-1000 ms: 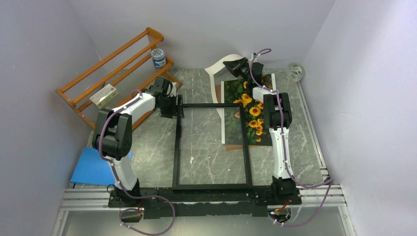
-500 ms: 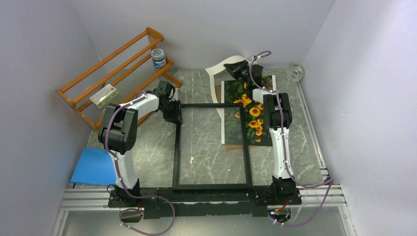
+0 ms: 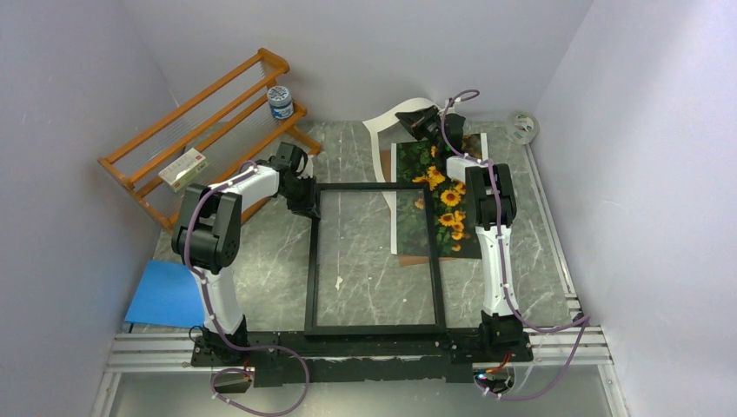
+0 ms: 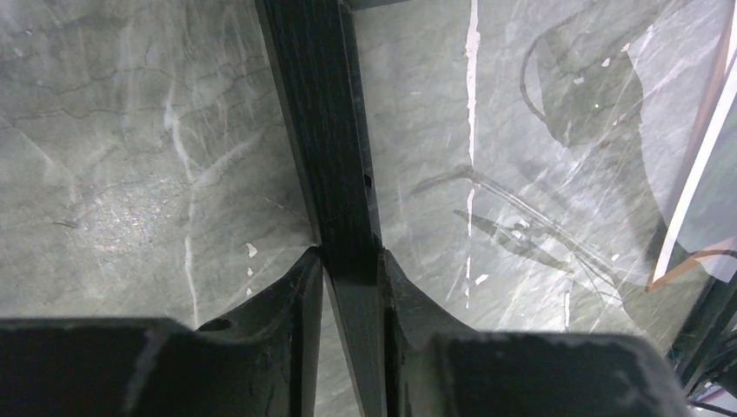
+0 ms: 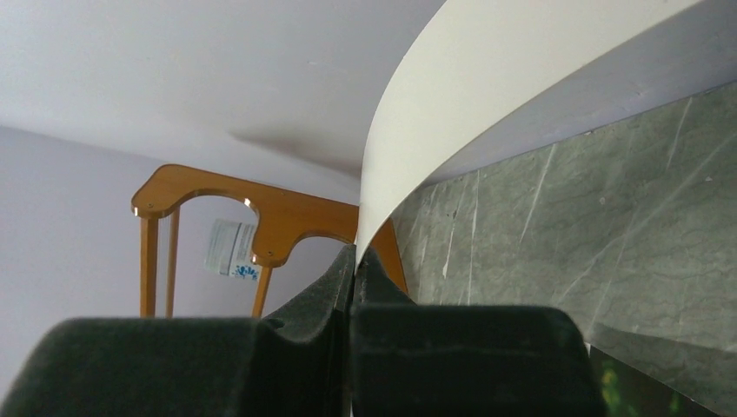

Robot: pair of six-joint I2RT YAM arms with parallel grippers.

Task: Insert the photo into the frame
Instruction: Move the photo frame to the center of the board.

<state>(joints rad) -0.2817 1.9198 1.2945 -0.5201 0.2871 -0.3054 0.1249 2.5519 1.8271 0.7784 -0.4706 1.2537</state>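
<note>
The photo (image 3: 445,198), a large rectangular print of yellow sunflowers on dark green foliage, lies at the far right of the grey marbled tabletop (image 3: 261,261), resting on a brown cardboard board (image 3: 414,258) whose near edge peeks out under it; its far-left part seems to curl upward, showing a plain white back, though whether that white sheet is the print itself is not fully clear. The right end effector (image 5: 355,261) is clenched on that white edge, pinching it thin between its pads. Just to the left, the frame (image 3: 310,261), a large thin black rectangle, lies flat in the middle of the tabletop, its right rail crossing over the print's left part. At its far-left corner the left end effector (image 4: 350,259) is grasping the left rail, a finger pressed to each side. I judge the task at an early stage: both things are gripped, but the print sits mostly outside the opening and must yet be slid across, squared up and laid within the rails
</note>
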